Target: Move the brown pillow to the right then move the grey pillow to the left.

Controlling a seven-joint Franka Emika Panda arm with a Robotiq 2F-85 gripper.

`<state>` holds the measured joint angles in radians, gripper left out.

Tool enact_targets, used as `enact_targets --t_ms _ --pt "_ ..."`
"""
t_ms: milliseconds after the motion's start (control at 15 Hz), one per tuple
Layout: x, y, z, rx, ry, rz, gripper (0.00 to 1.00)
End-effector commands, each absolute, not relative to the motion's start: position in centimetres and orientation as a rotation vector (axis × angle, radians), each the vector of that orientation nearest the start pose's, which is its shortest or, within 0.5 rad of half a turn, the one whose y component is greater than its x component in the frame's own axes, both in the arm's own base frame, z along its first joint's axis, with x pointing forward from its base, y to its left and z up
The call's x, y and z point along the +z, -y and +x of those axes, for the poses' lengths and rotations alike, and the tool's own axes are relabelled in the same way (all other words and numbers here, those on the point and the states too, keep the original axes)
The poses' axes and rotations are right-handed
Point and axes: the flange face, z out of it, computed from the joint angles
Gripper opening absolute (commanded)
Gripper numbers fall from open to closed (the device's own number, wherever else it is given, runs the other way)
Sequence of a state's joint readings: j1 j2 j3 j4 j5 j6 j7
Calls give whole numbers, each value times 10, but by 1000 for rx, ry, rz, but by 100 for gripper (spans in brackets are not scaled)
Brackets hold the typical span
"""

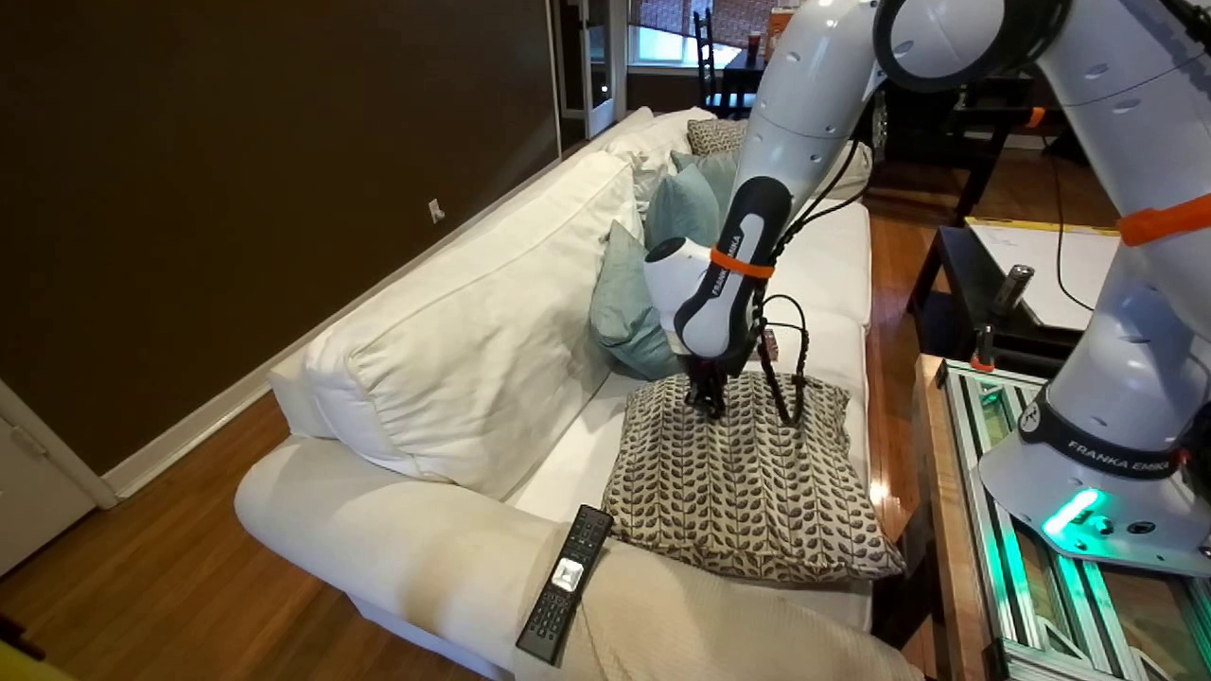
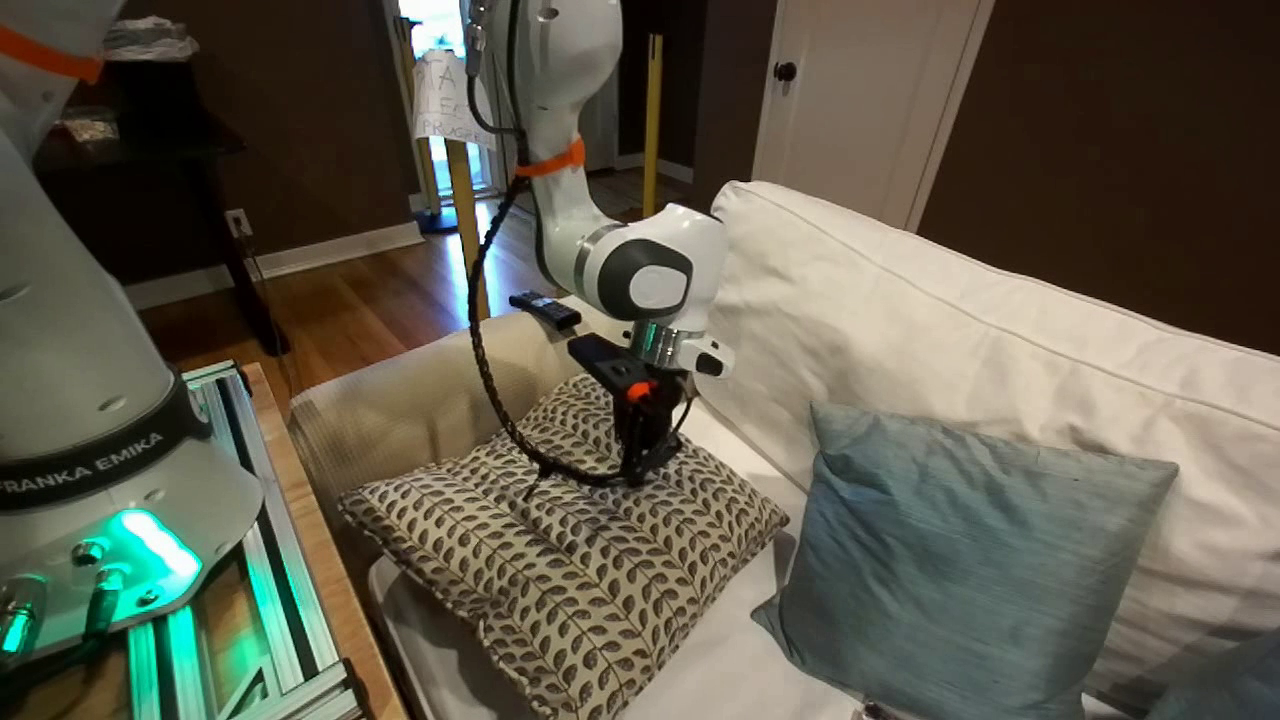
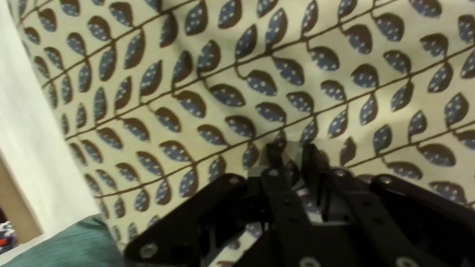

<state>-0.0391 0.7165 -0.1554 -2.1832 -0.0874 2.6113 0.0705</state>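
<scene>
Black-tipped, the gripper [image 3: 293, 157] touches the leaf-patterned brown pillow [image 1: 747, 482] from above, its fingers close together with a slim gap showing; whether cloth is clamped there cannot be told. In an exterior view, the brown pillow lies flat on the white sofa [image 1: 558, 470] beside the near armrest [image 1: 435, 544]; in an exterior view, a grey pillow [image 2: 980, 570] leans on the backrest [image 2: 950, 350] to its right.

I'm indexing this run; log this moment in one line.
claw: at brown pillow, jaws nearly closed, grip unclear; brown pillow: lying on sofa seat; nearer grey pillow: leaning against backrest
</scene>
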Motion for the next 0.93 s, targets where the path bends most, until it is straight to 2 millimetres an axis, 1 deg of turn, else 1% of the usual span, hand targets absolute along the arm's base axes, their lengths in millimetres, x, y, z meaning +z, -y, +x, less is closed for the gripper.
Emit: enact_targets --t_ms 0,67,200,400,667,867 --pt "74 143 489 379 -474 -3235 56" --pt "79 155 492 353 -539 -3240 62" --pt "81 174 498 331 -640 -3218 78" --pt "75 193 504 312 -741 -3178 99" --pt "62 207 517 228 -818 -3144 100" --pt "51 210 531 132 -864 -3097 100"
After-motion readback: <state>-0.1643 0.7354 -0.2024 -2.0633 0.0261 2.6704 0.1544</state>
